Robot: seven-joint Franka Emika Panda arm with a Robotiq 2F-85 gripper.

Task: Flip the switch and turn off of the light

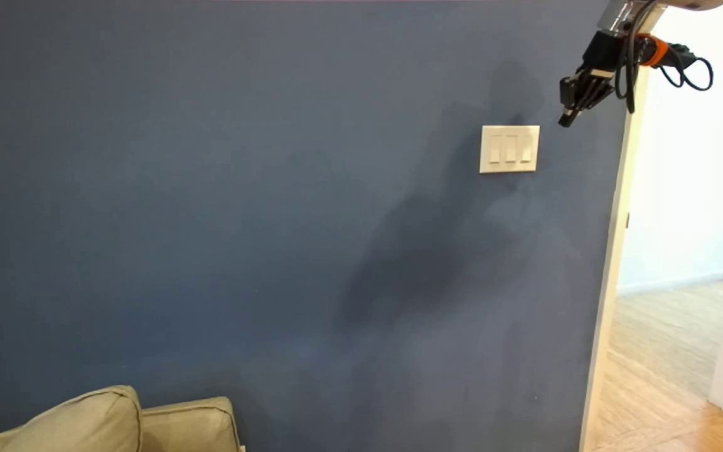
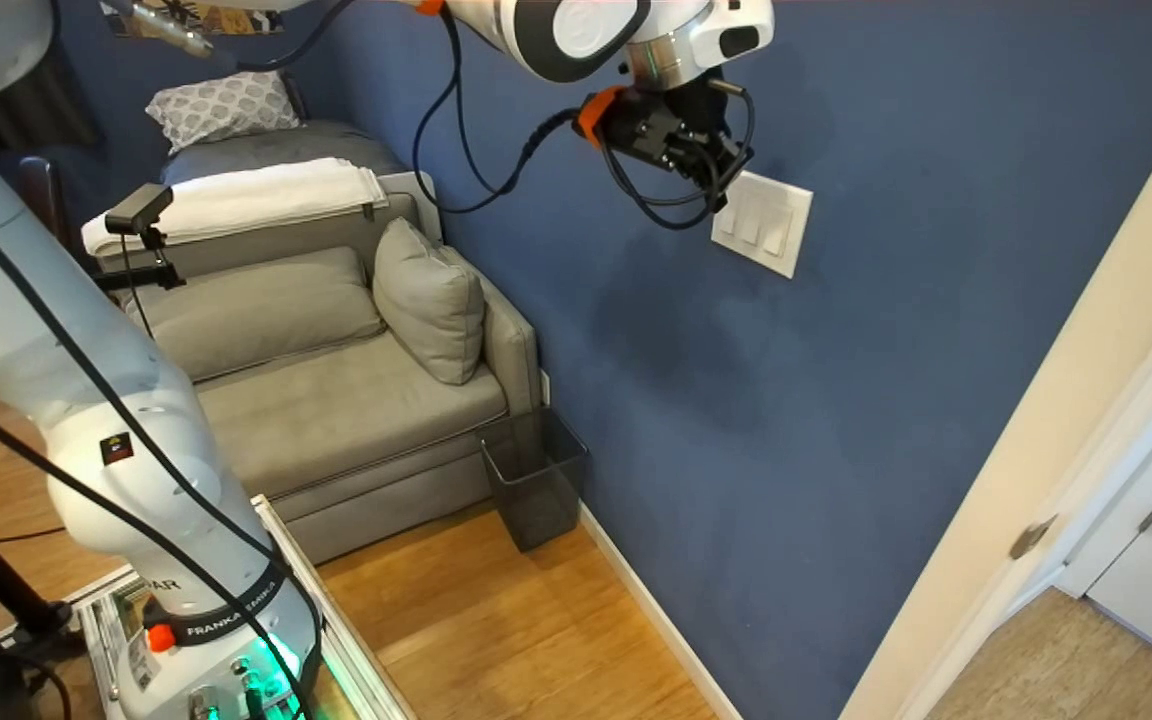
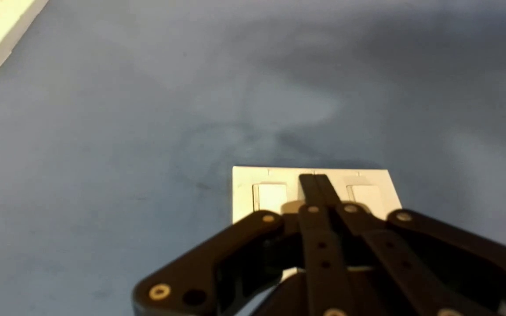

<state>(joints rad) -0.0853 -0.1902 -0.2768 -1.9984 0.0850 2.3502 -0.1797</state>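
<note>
So, on how far along this was: about halfway, going by what could be seen. The switch (image 1: 509, 149), a cream plate with 3 rockers (image 1: 511, 150) in it, was mounted on the blue-grey wall (image 1: 211, 188), with the doorframe (image 1: 612, 251) at around 4 o'clock from it and the sofa (image 2: 346, 400) down at about 8 o'clock in both exterior views.

The end effector (image 3: 314, 180) was closed, its fingers (image 3: 310, 191) set side by side with no gap, and nothing was held. Fair enough, since the rockers were meant to be pushed, not grabbed.

In the wrist view the fingertips were lined up over the middle of the plate, so the middle rocker was mostly hidden, while the outer rockers (image 3: 272, 196) were left partly visible at about 8 and 4 o'clock from the tips. In an exterior view, though, the end effector (image 1: 567, 117) was seen at about 2 o'clock from the plate, near it but apart, so no touch was being made.

The reach was judged mostly done, then, and the actual press left to do. Which of the 3 was to be flipped couldn't be told, nor how each was set. No lamp was shown, but the wall was lit and a soft shadow (image 1: 424, 245) was cast on it, so the light was guessed to be on.
</note>
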